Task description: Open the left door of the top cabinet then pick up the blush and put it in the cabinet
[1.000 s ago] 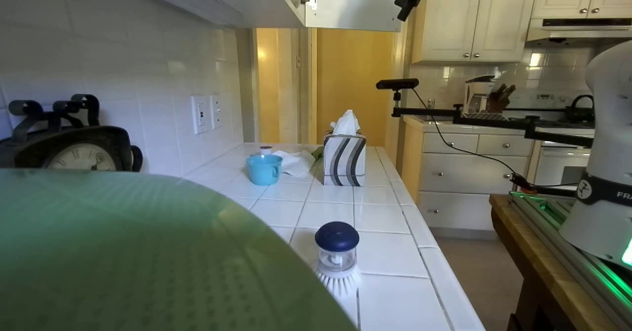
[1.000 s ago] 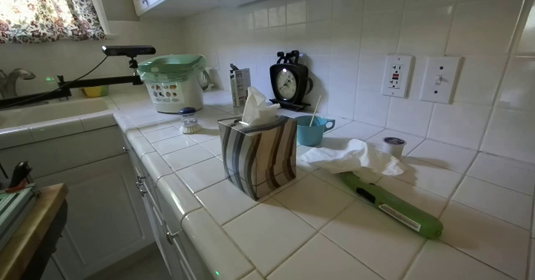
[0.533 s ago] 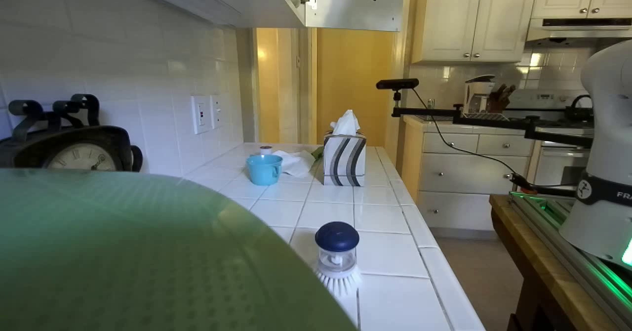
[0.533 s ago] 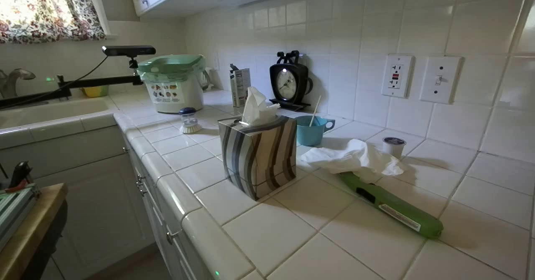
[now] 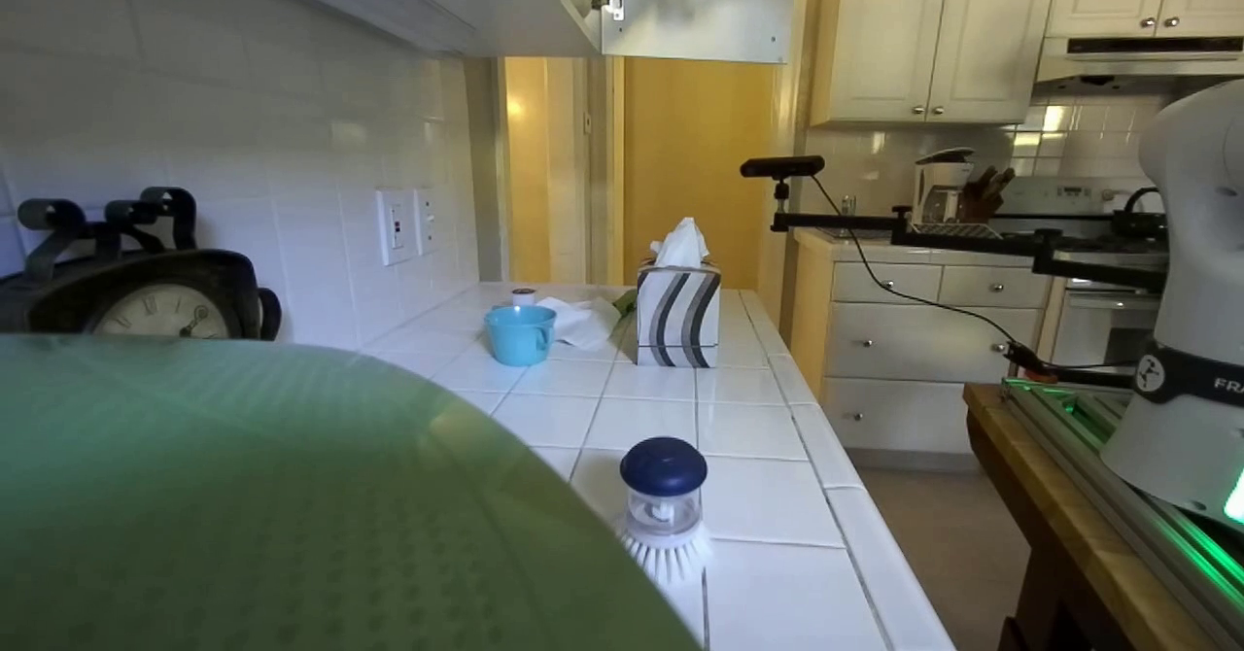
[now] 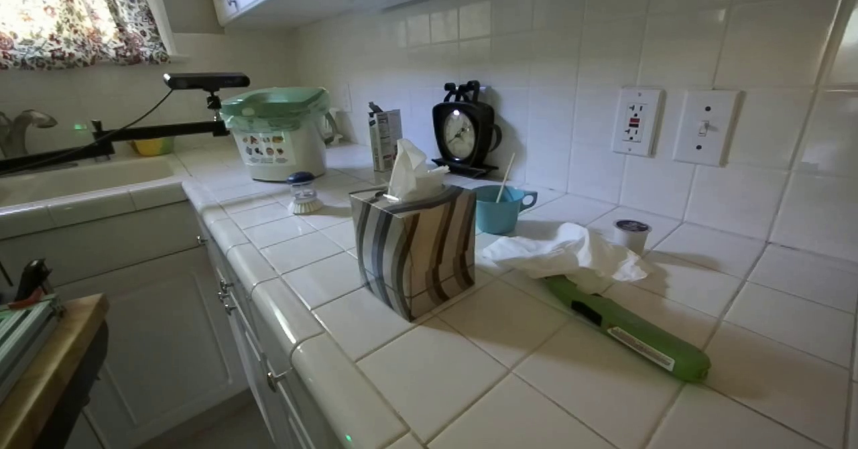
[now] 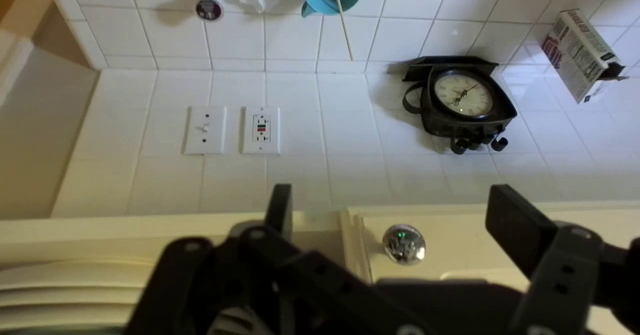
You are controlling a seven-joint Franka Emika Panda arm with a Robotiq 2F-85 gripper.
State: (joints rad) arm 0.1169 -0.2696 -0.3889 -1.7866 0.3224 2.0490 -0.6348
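The blush point(image 5: 664, 468) stands upright on the tiled counter, dark blue dome on top and white bristles below; both exterior views show it. Above the counter is the top cabinet point(image 5: 486, 15), with one door point(image 5: 700, 10) swung open on its hinge. In the wrist view my gripper point(image 7: 394, 210) is open, its fingers spread wide with nothing held. A round metal knob point(image 7: 404, 245) on a shut cabinet door appears between the fingers, apparently beyond them. Left of that door the cabinet stands open, and pale stacked dishes point(image 7: 65, 287) show inside.
On the counter stand a striped tissue box point(image 6: 412, 254), a light blue mug point(image 6: 497, 209), a black clock point(image 6: 462, 134) and a lidded bin point(image 6: 278, 134). A green tool point(image 6: 630, 332) lies by crumpled tissue. A camera bar point(image 5: 972, 230) reaches out beside the counter.
In an exterior view my gripper has moved left and up, across the open door, until only a dark tip shows at the top edge. The blush and the counter things have stayed put.
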